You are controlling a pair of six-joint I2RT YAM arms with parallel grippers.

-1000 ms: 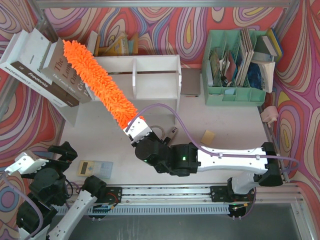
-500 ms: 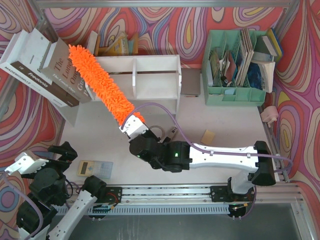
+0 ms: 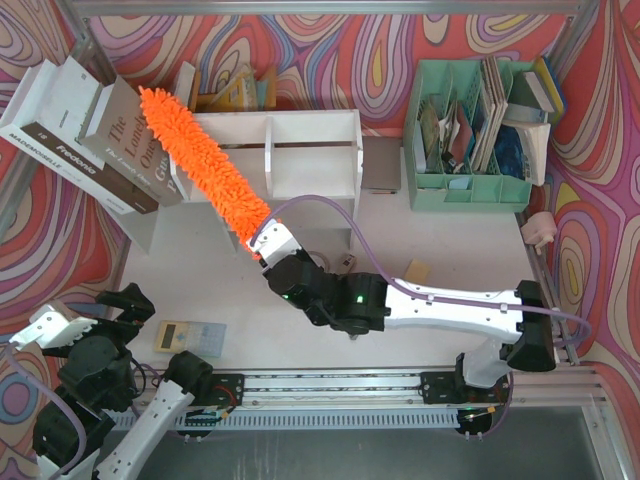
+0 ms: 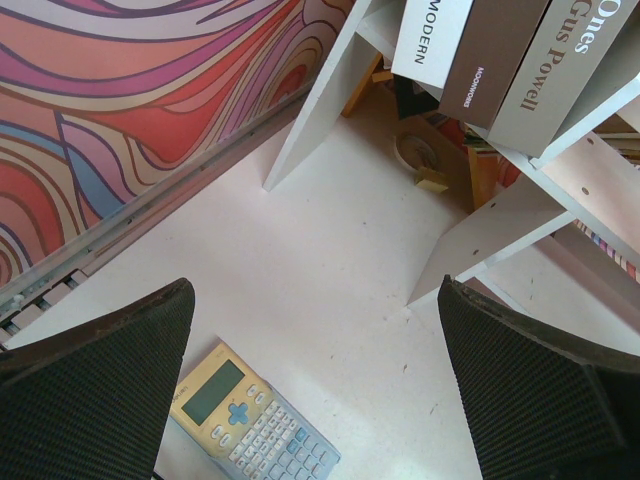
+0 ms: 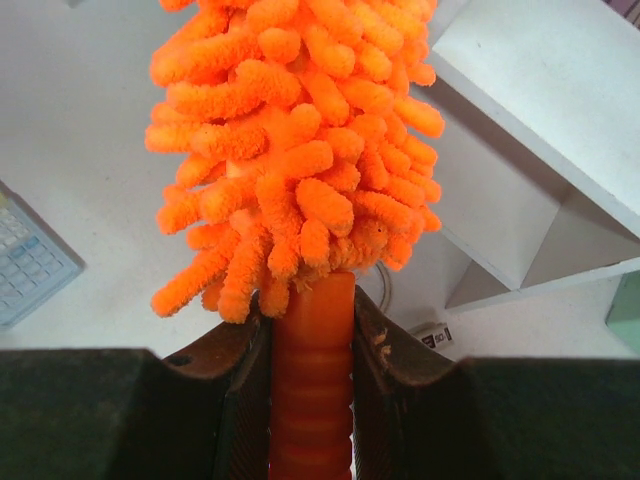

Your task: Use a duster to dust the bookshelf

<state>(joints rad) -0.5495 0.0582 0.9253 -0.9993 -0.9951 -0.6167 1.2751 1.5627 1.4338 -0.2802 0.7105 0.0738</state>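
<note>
The white bookshelf (image 3: 310,150) stands at the back of the table. The orange fluffy duster (image 3: 200,165) lies slanted over the shelf's left part, its tip by the leaning books. My right gripper (image 3: 268,243) is shut on the duster's orange handle (image 5: 312,380), just below the fluffy head (image 5: 300,130). A shelf corner (image 5: 540,120) shows to the right in the right wrist view. My left gripper (image 3: 120,305) is open and empty at the near left. It hovers (image 4: 315,290) over the table, with a shelf panel (image 4: 320,100) ahead of it.
A calculator (image 3: 188,337) lies by the left gripper and shows in the left wrist view (image 4: 250,420). Large books (image 3: 90,140) lean on the shelf's left end. A mint-green file organizer (image 3: 470,130) stands at the back right. A small tan block (image 3: 416,272) lies mid-table.
My right gripper has shifted slightly left and then back, ending a little nearer the shelf with the duster in it. The left arm has not moved.
</note>
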